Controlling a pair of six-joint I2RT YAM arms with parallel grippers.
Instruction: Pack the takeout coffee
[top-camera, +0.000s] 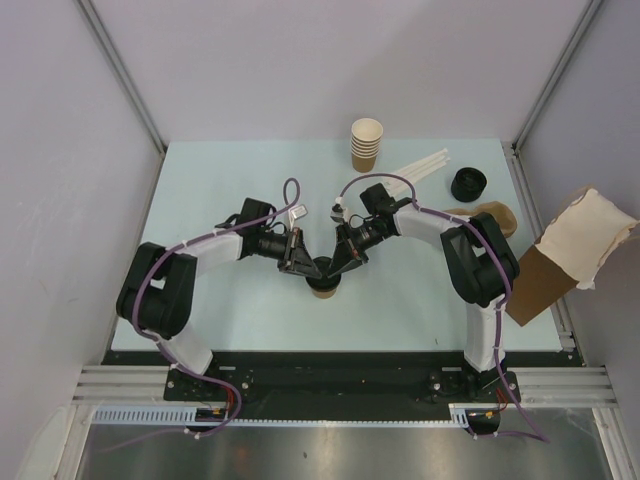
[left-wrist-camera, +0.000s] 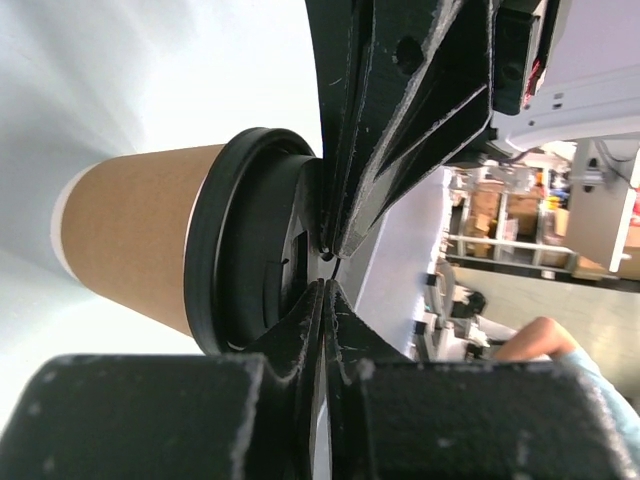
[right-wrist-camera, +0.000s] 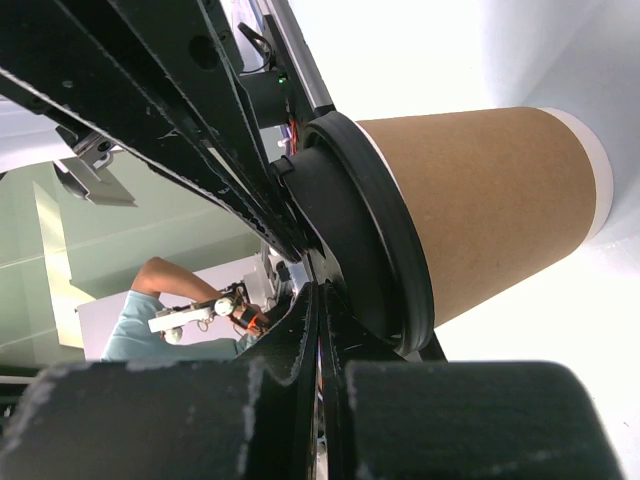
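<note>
- The small tan-brown paper cup of takeout coffee (top-camera: 322, 290) is seen standing upright on the pale table (top-camera: 200, 200), near the middle and towards the near edge, between the two arms.
- Its round black plastic lid (left-wrist-camera: 250, 240) is already seated on the rim, so the closing of the cup is judged as done or almost done.
- The left gripper (left-wrist-camera: 325, 295) is closed to a narrow slit, with nothing between the fingers. Its tips are laid against the top of the lid.
- The right gripper (right-wrist-camera: 318, 300) is closed in the same way and is also laid against the lid, from the right.
- The cup is not gripped by either tool.
- The brown moulded-pulp tray (top-camera: 497, 215) and the brown paper bag (top-camera: 545, 275) are found well apart, at the right. The cup is not placed in either, so the packing itself is judged as left to do.
</note>
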